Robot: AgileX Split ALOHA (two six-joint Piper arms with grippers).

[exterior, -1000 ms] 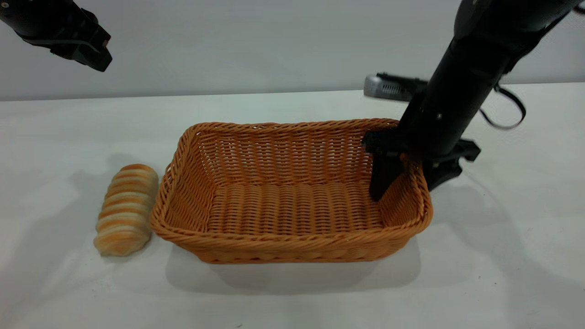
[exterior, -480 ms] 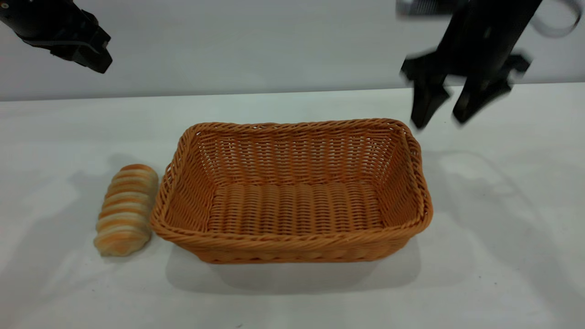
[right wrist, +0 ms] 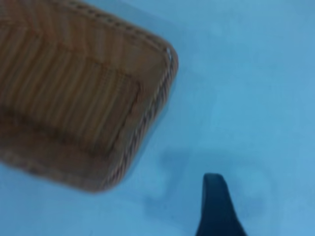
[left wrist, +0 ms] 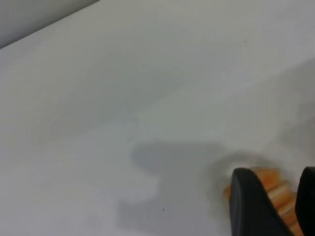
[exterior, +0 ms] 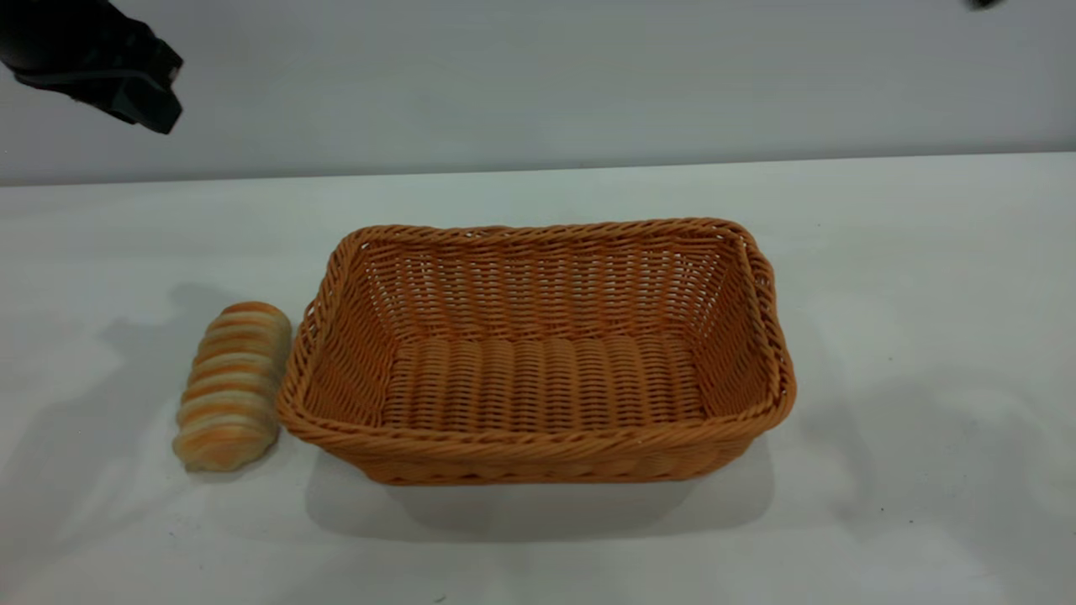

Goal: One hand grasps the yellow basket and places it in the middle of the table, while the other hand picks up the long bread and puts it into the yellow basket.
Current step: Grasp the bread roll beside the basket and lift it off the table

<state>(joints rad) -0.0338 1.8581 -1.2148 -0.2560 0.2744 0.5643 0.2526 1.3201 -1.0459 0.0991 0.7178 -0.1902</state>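
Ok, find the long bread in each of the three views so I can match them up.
Exterior view: the long bread lies on the table, just off the yellow basket's left end.
Left wrist view: the bread peeks from the lower edge, between the dark fingers.
Right wrist view: not in it; only the basket.
Shared landmark: the white table.

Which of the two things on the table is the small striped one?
The long bread, ridged with orange-brown and cream stripes, lying left of the much bigger, empty woven yellow basket.
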